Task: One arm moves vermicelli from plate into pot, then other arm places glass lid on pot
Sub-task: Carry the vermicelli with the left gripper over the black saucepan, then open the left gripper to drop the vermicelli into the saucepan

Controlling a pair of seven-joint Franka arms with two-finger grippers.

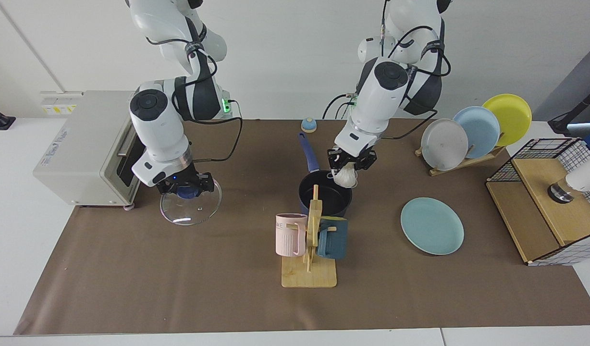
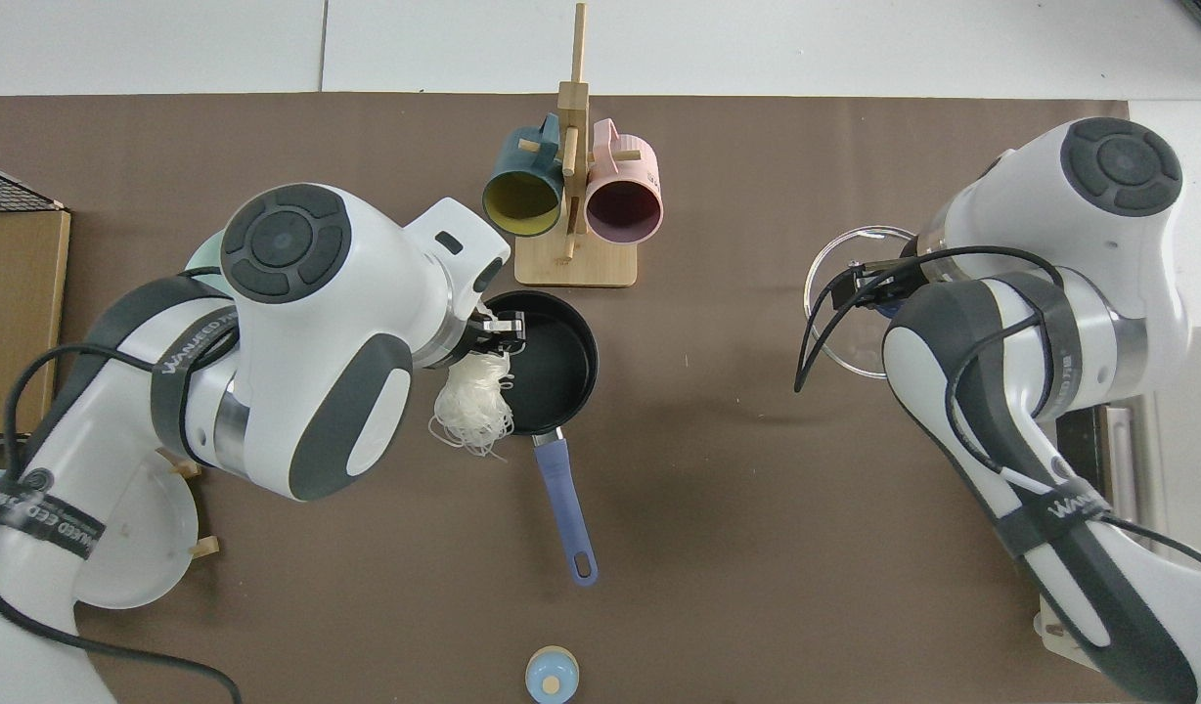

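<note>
Note: vermicelli (image 1: 346, 178) is soft and trailing; your left gripper (image 1: 349, 161) clamps its top above the pot (image 1: 325, 193) rim; right gripper (image 1: 186, 185) grips glass lid (image 1: 191, 207) knob

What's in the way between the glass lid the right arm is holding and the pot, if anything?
The left gripper hangs at the pot rim, shut on the vermicelli, so it occupies the pot's mouth. The bare mat between the pot and the glass lid, gripped at its knob by the right gripper, shows nothing else.
</note>
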